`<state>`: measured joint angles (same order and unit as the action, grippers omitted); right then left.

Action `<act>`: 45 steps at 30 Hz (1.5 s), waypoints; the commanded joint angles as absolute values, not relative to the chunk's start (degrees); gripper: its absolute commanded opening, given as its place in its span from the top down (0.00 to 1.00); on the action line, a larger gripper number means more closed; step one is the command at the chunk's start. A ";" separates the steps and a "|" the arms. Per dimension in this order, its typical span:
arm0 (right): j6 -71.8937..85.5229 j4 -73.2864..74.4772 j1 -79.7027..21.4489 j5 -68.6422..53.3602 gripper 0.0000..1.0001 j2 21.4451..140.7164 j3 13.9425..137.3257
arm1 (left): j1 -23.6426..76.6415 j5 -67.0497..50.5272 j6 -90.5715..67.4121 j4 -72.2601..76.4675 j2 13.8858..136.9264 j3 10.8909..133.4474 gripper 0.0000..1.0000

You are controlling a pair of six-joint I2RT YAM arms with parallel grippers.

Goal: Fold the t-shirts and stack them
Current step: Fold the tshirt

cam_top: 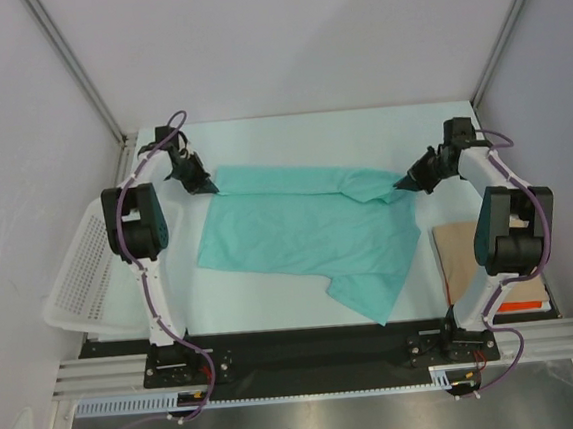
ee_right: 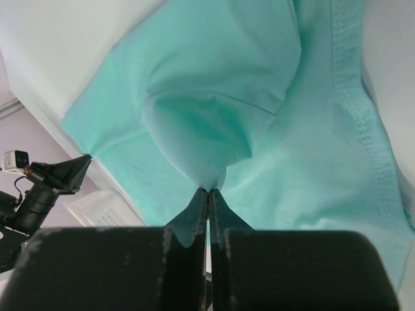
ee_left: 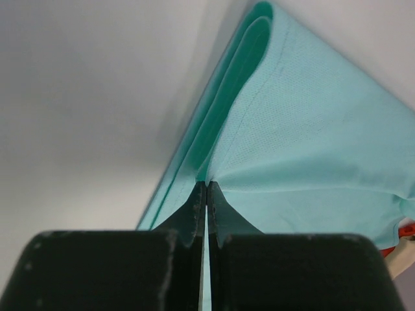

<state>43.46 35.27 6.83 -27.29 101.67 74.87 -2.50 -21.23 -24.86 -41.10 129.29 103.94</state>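
Observation:
One teal t-shirt point(cam_top: 308, 235) lies spread across the middle of the table, its far edge folded over toward the front. My left gripper point(cam_top: 207, 187) is shut on the shirt's far left corner; in the left wrist view the cloth point(ee_left: 305, 129) fans out from the pinched fingertips point(ee_left: 206, 188). My right gripper point(cam_top: 404, 183) is shut on the far right part of the shirt, where a bunch of fabric point(ee_right: 214, 123) rises from the closed tips point(ee_right: 208, 191). A sleeve point(cam_top: 369, 298) points toward the near edge.
A white mesh basket point(cam_top: 76, 273) hangs off the table's left side. A brown cardboard sheet point(cam_top: 459, 255) lies at the right beside the right arm's base, with something red-orange point(cam_top: 523, 306) under its near corner. The enclosure's walls stand close on three sides.

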 commanded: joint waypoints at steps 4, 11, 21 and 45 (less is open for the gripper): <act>42.98 33.57 7.03 -24.96 1.00 100.20 73.48 | -2.99 -20.65 -23.20 -42.27 124.98 101.34 1.00; 42.36 33.40 7.21 -25.93 1.00 100.46 71.63 | -2.99 -19.51 -22.76 -42.54 126.03 100.90 1.00; 42.01 33.14 8.35 -25.13 1.00 97.38 67.59 | -3.08 -16.00 -21.97 -44.12 126.39 103.71 1.00; 41.04 31.46 8.17 -24.26 1.00 100.28 63.99 | -3.34 -16.44 -21.53 -45.44 128.76 104.77 1.00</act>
